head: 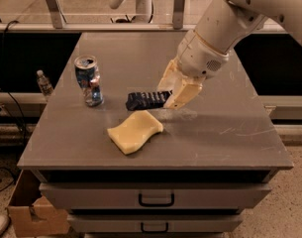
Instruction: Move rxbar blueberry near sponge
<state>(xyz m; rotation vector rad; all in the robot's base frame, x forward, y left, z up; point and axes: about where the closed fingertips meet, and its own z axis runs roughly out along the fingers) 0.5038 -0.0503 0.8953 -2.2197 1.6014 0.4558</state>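
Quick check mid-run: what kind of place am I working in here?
Probably a lab or workshop test area: a plain grey worktop over metal drawers, with a torn cardboard box on the floor beside it. The gripper holds the rxbar blueberry just behind the sponge.
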